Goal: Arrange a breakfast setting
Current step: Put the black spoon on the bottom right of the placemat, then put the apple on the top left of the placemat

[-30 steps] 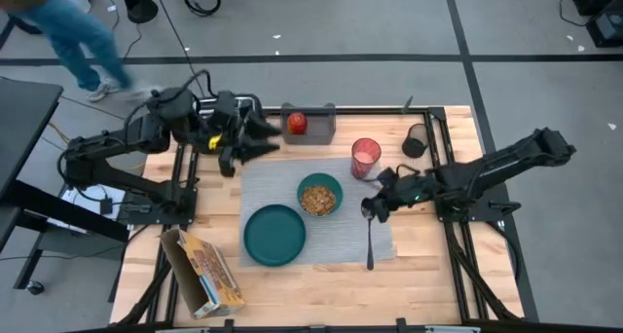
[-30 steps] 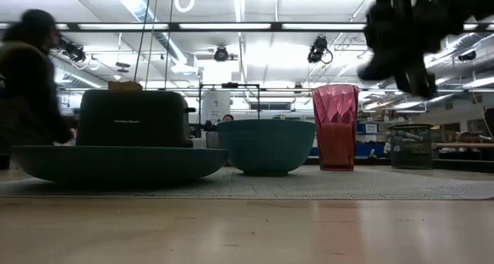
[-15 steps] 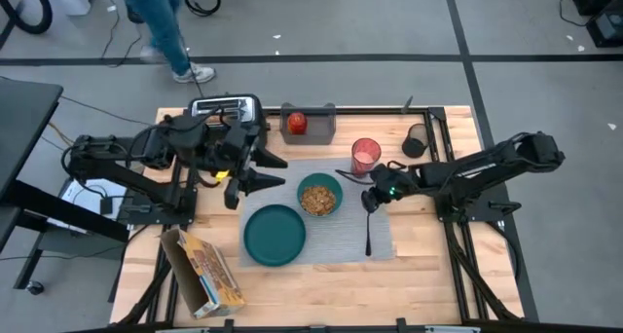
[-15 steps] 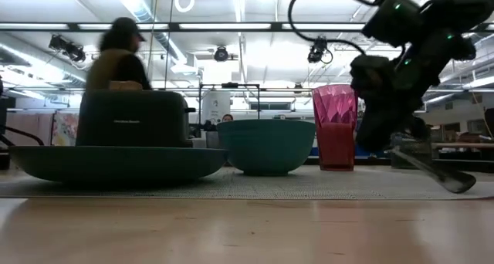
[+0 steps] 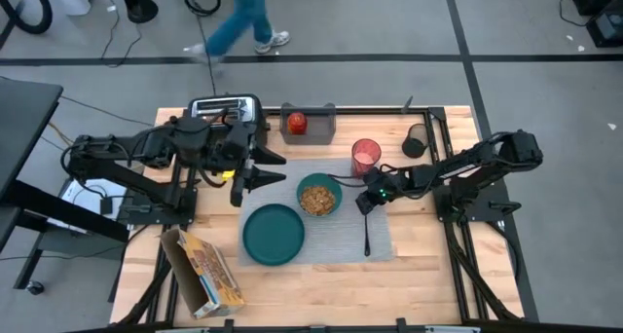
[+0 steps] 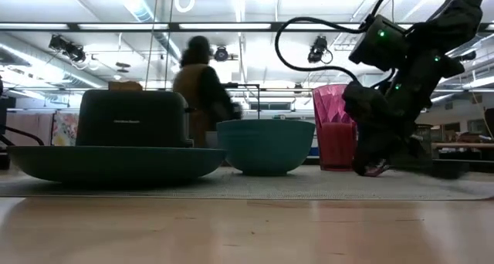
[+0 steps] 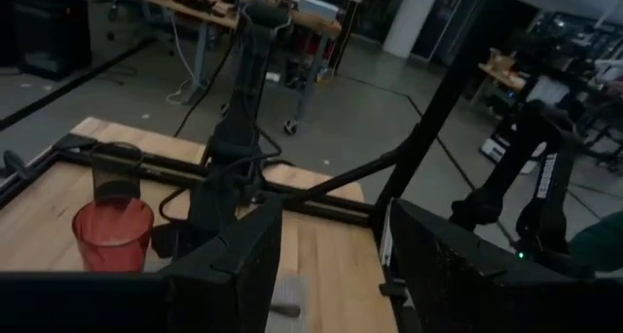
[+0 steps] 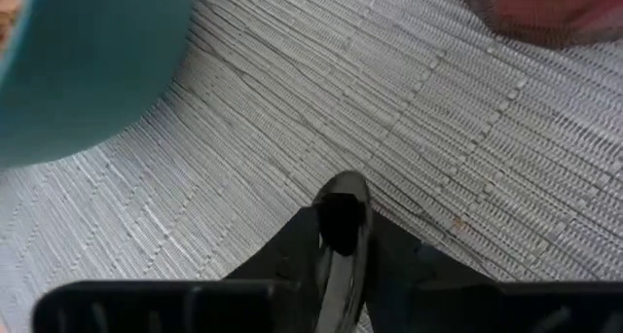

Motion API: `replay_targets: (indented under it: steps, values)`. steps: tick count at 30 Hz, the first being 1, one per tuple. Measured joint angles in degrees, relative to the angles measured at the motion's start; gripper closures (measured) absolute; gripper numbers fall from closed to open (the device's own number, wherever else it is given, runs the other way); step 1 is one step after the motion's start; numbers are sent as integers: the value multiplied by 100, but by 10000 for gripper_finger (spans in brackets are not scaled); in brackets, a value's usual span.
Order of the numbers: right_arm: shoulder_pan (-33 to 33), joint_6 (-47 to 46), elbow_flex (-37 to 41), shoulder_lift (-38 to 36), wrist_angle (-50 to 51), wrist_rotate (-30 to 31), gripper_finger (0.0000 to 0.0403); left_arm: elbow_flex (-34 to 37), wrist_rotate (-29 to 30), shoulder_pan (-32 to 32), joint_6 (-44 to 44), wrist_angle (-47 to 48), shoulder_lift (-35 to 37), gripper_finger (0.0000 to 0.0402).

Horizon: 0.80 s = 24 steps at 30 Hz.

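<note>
The metal spoon [image 5: 366,231] lies on the grey placemat [image 5: 336,238], right of the teal bowl [image 5: 318,195], which holds cereal. My right gripper [image 5: 368,199] is down at the spoon's far end, opening around it. The teal plate [image 5: 274,234] rests on the mat's left part and the red cup [image 5: 366,156] stands at its far right corner. The red fruit [image 5: 297,123] sits in a grey tray [image 5: 321,129]. A tan slice [image 6: 123,85] sticks up from the toaster [image 5: 226,109]. My left gripper [image 5: 263,172] hovers open left of the bowl, with nothing between its fingers. My right gripper has the spoon's rounded far end [image 8: 343,208] between its two fingers, one on each side. The fingers slant down from the table's right and far side. The spoon lies flat on the placemat, its handle [image 5: 366,243] pointing toward the near edge.
A cereal box [image 5: 204,270] lies at the near left corner. A black mesh cup [image 5: 417,141] stands at the far right. A person walks on the floor beyond the far edge. Bare wood shows along the near edge.
My right gripper has come down toward the placemat and a little toward the bowl. The spoon, which hung slanted below it, now lies flat on the mat. My left gripper has moved from beside the tray toward the near edge, then kept still.
</note>
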<state>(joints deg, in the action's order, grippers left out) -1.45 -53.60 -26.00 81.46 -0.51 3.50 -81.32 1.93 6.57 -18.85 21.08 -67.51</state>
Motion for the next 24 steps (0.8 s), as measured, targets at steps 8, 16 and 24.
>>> replay_targets:
  steps: [8,16,24]
  values:
    - [17,89,0,-229,105,109,293,2,130,0,0,177,-37,203]
    - [35,87,0,-854,638,110,274,2,444,0,-137,639,-42,203]
    - [380,113,0,-1911,1414,102,274,0,1169,-98,-455,1379,-137,203]
